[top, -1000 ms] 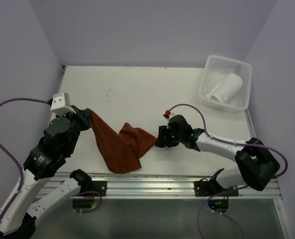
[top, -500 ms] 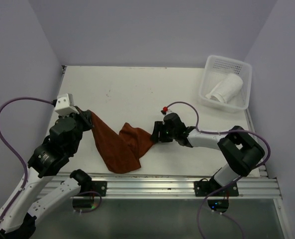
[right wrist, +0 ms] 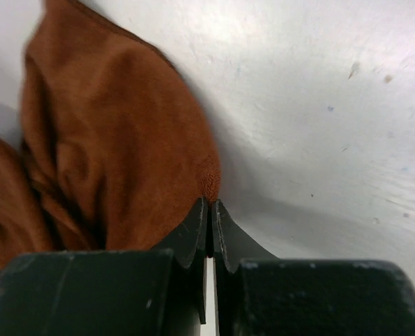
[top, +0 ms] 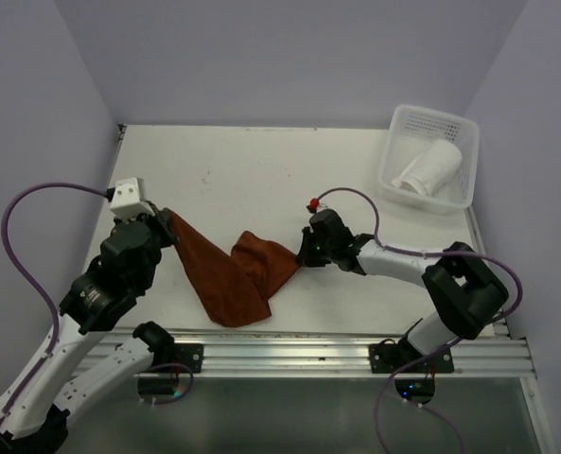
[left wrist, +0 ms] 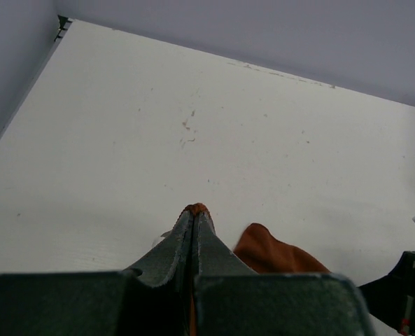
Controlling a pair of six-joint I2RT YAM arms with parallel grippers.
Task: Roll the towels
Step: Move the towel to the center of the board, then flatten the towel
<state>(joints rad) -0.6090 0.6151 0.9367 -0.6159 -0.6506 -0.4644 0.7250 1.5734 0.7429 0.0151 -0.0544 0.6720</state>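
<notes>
- the left gripper (top: 163, 218) is over the left side of the table (top: 252, 165), with its fingers pressed together on the upper left corner of the rust-brown towel (top: 225, 276). in the left wrist view a small tip of orange cloth pokes out between the closed fingertips.
- from that pinched corner the rust-brown towel slopes down and to the right. it bunches into a crumpled, unrolled heap near the front edge of the table, between the two arms, then rises in a fold towards the right.
- the right gripper (top: 302, 253) lies low at the towel's right corner, just right of the table's middle. its fingers are shut tight against each other. in the right wrist view the very point of the cloth runs into the seam between the tips, so the gripper appears to nip only that corner.
- the white towel (top: 429, 167) is rolled into a cylinder and lies inside the basket (top: 408, 121), which stands at the far right corner of the table, well apart from both grippers.
</notes>
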